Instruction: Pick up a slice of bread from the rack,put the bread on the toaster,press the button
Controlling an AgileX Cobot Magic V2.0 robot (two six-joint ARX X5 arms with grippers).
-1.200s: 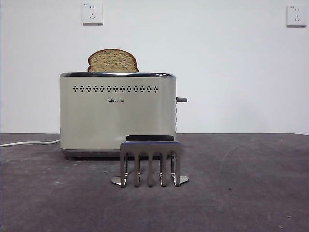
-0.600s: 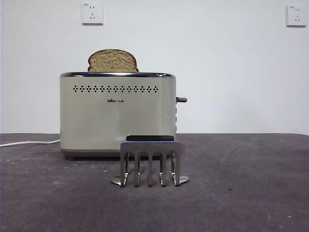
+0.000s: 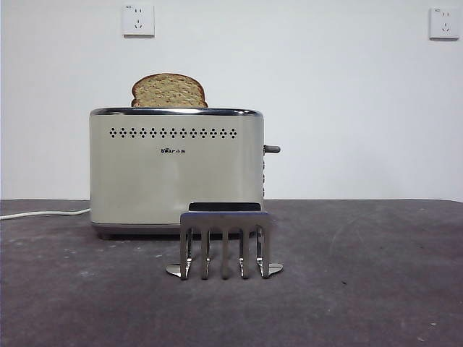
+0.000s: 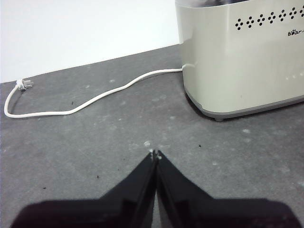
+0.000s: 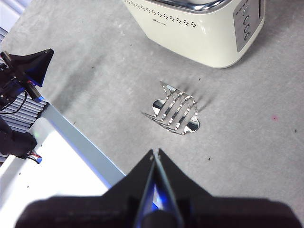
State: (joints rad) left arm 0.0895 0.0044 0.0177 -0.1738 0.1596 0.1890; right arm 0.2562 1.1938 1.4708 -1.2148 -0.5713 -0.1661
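The slice of bread point(image 3: 169, 91) stands in the toaster point(image 3: 176, 170) behind the empty rack point(image 3: 225, 244), button point(image 3: 272, 149) apparently up — left gripper point(image 4: 155, 154) and right gripper point(image 5: 155, 153) both closed, holding nothing.

A white power cord point(image 4: 90, 99) lies on the grey table point(image 3: 362, 289) below two wall sockets point(image 3: 138, 19).

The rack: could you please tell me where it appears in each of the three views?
Front view: the rack stands in the foreground, before the toaster.
Left wrist view: not in it; only the toaster shows.
Right wrist view: the rack sits mid-picture, empty, near the toaster.
Shared landmark: the toaster.
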